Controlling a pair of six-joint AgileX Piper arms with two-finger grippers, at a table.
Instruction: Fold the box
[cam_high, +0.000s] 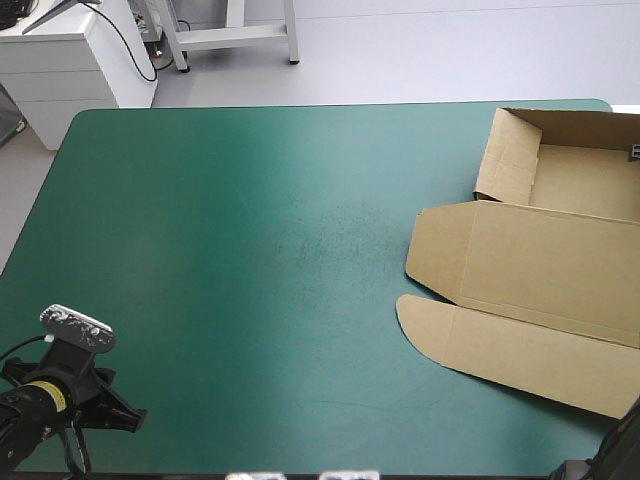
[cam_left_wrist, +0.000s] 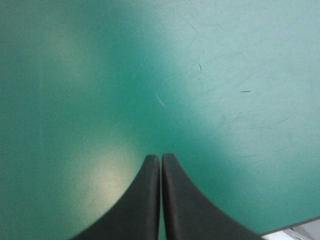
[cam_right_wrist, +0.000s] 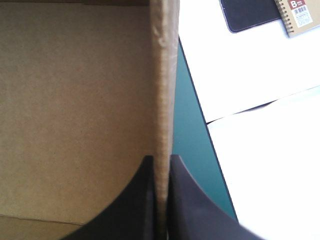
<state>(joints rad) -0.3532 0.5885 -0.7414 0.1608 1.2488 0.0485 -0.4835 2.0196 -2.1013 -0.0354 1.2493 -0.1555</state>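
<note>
The right fingers (cam_right_wrist: 134, 200) pinch an upright wall (cam_right_wrist: 164, 90) of the brown box (cam_high: 540, 260), which lies at the desk's (cam_high: 250, 250) far right corner. The left fingers (cam_left_wrist: 137, 200) are clenched on nothing near the near-left corner. The board looks light, stiff and easily creased, so its thin wall edges are probably the best place to hold it.

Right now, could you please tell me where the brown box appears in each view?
High view: the box lies along the right edge of the teal-green cover.
Left wrist view: not in it.
Right wrist view: its upright wall stands between the right gripper's fingers.
Shared landmark: the teal-green cover.
</note>
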